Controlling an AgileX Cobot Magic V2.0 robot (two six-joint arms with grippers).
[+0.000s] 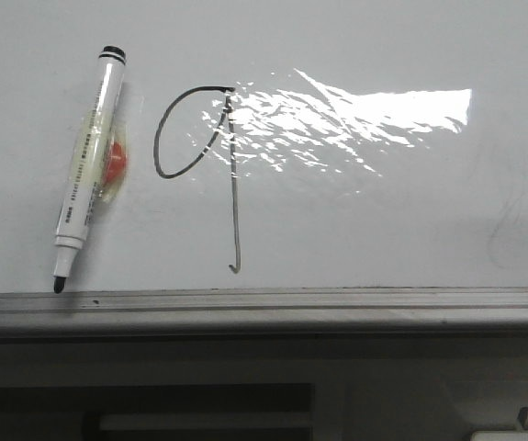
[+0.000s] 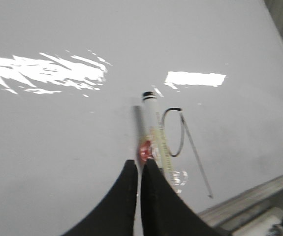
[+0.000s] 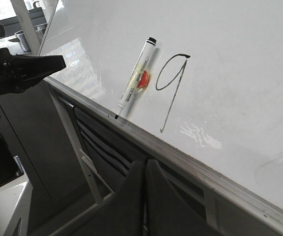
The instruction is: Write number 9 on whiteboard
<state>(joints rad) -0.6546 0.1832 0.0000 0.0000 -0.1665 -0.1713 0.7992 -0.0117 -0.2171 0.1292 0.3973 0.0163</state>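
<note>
Number 9 [image 1: 210, 170] drawn thin and dark at centre-left of front frame on whiteboard [image 1: 392, 211], open loop joined to straight stem, small hook at foot, marker [image 1: 87, 170] lying just left, left gripper [image 2: 140, 169] and right gripper [image 3: 145, 169] both seen pressed closed, nothing held.

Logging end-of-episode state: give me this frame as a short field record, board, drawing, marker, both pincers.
whiteboard: glossy white, glare patch near the top, grey ledge along lower edge
number 9: drawn, open loop joined to a long stem with a small hook at the bottom
marker: uncapped, lying on the board left of the 9, tip at the ledge, red patch on its barrel
left pincer: shut, empty, close to the marker barrel
right pincer: shut, empty, below the ledge
</note>
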